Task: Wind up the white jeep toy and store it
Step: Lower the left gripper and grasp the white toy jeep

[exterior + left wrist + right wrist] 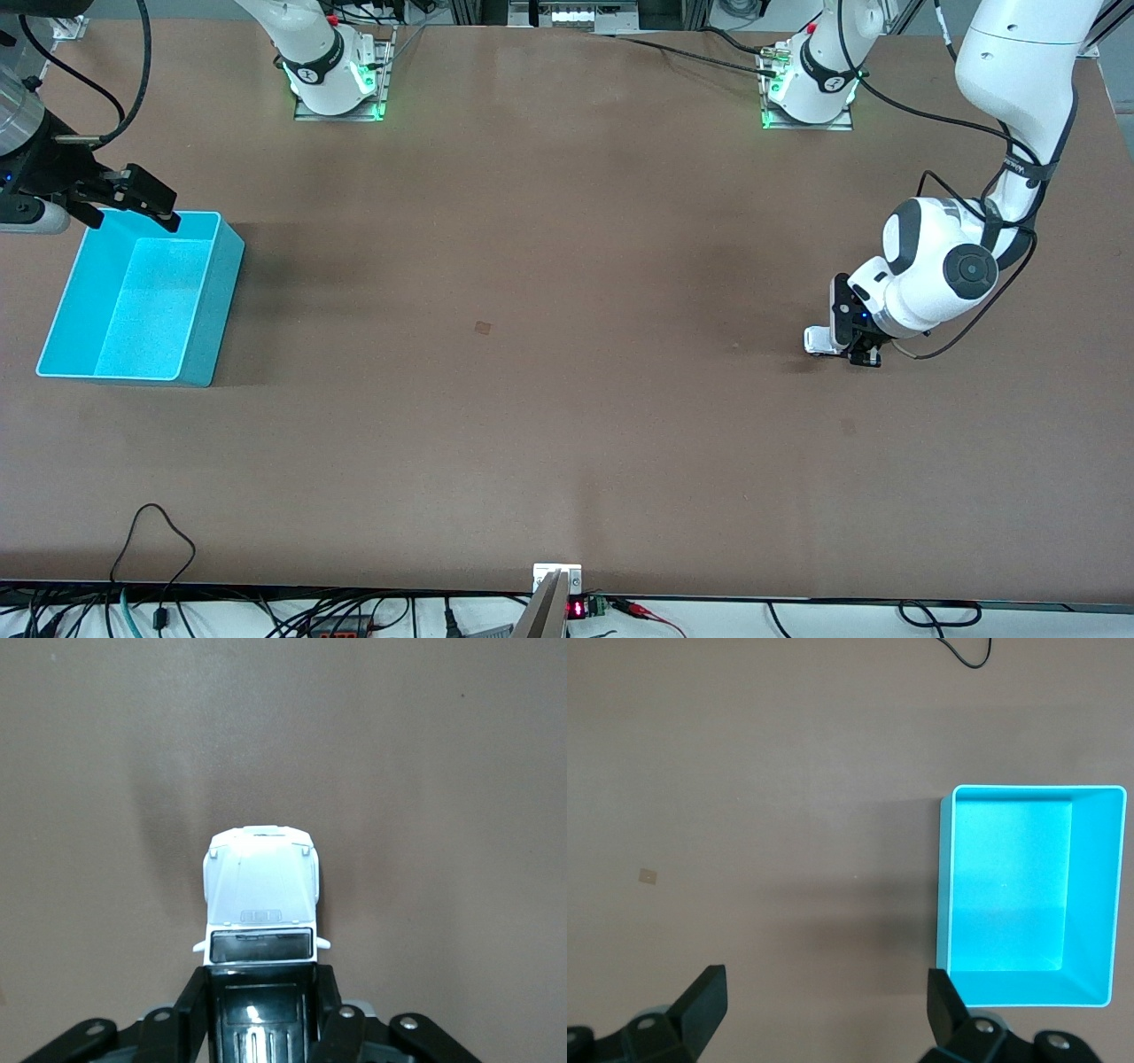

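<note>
The white jeep toy (819,340) stands on the brown table toward the left arm's end. In the left wrist view its white hood (261,886) sticks out ahead of the fingers, and the black rear roof panel sits between them. My left gripper (849,347) (260,1010) is low at the table, shut on the toy's rear sides. The turquoise bin (211,301) (945,886) lies empty toward the right arm's end. My right gripper (131,216) (824,1001) hangs open over the bin's rim nearest the robots' bases, with nothing between its fingers.
A small tan mark (483,328) (648,874) sits on the table's middle. Cables (155,549) and a clamp with a red display (558,595) run along the table edge nearest the front camera. Both arm bases (337,84) (808,93) stand at the farthest edge.
</note>
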